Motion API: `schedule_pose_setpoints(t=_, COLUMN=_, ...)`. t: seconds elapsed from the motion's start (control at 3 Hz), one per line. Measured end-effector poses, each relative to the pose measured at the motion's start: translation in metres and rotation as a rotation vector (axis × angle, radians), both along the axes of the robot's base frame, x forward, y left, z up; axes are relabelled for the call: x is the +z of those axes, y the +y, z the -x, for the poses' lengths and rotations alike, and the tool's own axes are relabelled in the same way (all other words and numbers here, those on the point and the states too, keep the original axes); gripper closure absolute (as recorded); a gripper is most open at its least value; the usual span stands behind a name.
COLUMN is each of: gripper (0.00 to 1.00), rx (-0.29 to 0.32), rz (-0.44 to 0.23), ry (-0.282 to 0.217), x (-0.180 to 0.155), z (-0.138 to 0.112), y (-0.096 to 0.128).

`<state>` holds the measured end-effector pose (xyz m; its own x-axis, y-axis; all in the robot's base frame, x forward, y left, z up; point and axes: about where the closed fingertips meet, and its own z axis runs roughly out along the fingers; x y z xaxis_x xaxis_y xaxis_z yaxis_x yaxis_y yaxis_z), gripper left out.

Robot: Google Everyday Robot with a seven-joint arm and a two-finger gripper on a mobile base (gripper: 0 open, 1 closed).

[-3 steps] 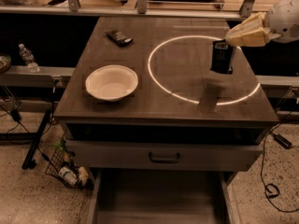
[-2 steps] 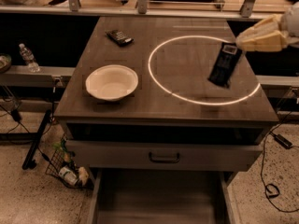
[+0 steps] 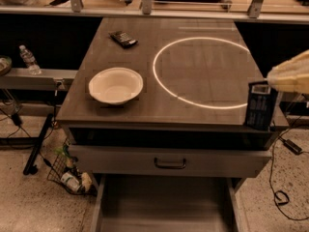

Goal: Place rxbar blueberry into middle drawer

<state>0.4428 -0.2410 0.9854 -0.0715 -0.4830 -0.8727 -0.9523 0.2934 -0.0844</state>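
The rxbar blueberry (image 3: pixel 260 105), a dark blue wrapper with white lettering, hangs upright at the counter's front right corner. My gripper (image 3: pixel 266 85), pale and reaching in from the right edge, is shut on the bar's top end and holds it off the surface. The middle drawer (image 3: pixel 164 204) is pulled open at the bottom of the view, a grey tray with a bare floor and low side walls. It lies below and to the left of the bar.
A white bowl (image 3: pixel 116 85) sits on the counter's left. A blacker flat bar (image 3: pixel 123 38) lies at the far left. A drawer front with a black handle (image 3: pixel 170 162) is shut above the tray. A water bottle (image 3: pixel 29 59) and a wire basket (image 3: pixel 67 170) stand at the left.
My gripper has carried the bar from inside the light ring toward the front right corner of the counter, nearer the camera.
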Motion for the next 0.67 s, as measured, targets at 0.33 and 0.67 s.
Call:
schedule_pose_setpoints(t=0.33, gripper=1.00, rx=-0.019, rz=0.015, ry=0.068, x=-0.021, z=0.045, y=-0.004)
schedule_pose_setpoints(t=0.67, gripper=1.00, rx=-0.036, rz=0.038, ry=0.124, x=-0.037, z=0.067, y=-0.011)
